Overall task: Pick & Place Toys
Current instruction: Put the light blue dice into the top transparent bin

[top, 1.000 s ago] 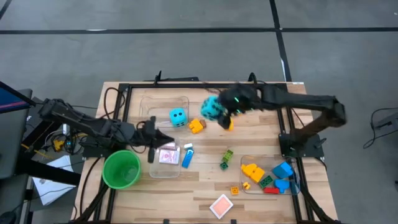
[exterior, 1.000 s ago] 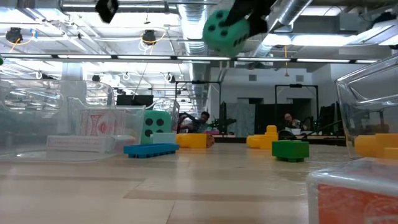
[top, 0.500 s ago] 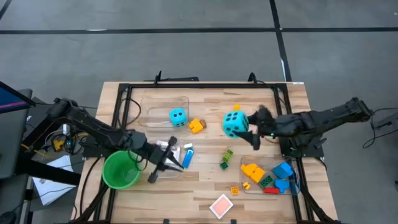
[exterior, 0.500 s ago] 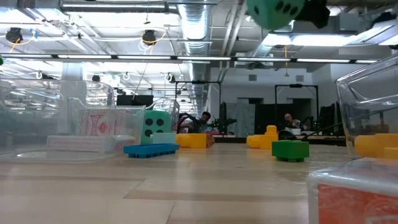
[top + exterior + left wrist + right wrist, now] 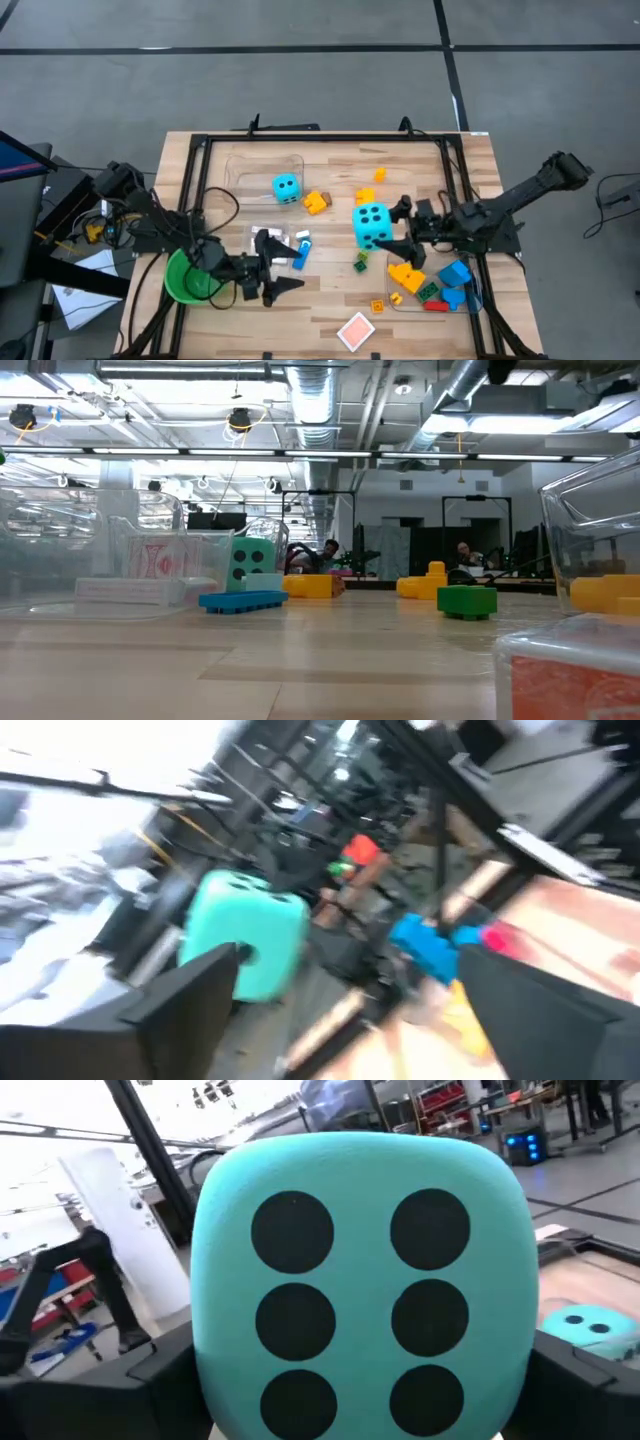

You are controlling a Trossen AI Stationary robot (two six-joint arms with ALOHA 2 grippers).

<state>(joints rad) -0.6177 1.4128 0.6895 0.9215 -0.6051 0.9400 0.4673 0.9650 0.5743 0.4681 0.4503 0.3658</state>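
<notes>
A large cyan foam die [image 5: 371, 225] with black dots hangs over the table's middle, and my right gripper [image 5: 396, 227] is shut on it. It fills the right wrist view, six-dot face [image 5: 360, 1310] toward the camera. A second cyan die [image 5: 286, 187] rests in a clear bin at the far left, beside a yellow brick [image 5: 316, 203]. My left gripper [image 5: 280, 276] stands open near the front left, beside the green cup [image 5: 190, 278], with nothing between its fingers. A red-and-white card [image 5: 356, 330] lies flat by the near edge. My right gripper pinches the die by two opposite side faces [image 5: 205, 1360] between its two fingers [image 5: 150, 1380]. The fingers come roughly level from the table's right side. The die is lifted clear of the table, too high to show in the low view.
A clear bin [image 5: 466, 287] at the near right holds yellow, blue, green and red bricks. Another clear bin [image 5: 262, 246] lies by my left gripper, a third [image 5: 250, 165] at the far left. Green bricks [image 5: 362, 256], a blue brick [image 5: 300, 255] and small orange bricks [image 5: 377, 306] lie loose.
My right gripper has carried the die from the far middle toward the near edge and a little right; it has left the low view. My left gripper has drawn back from the bin toward the near edge and has opened.
</notes>
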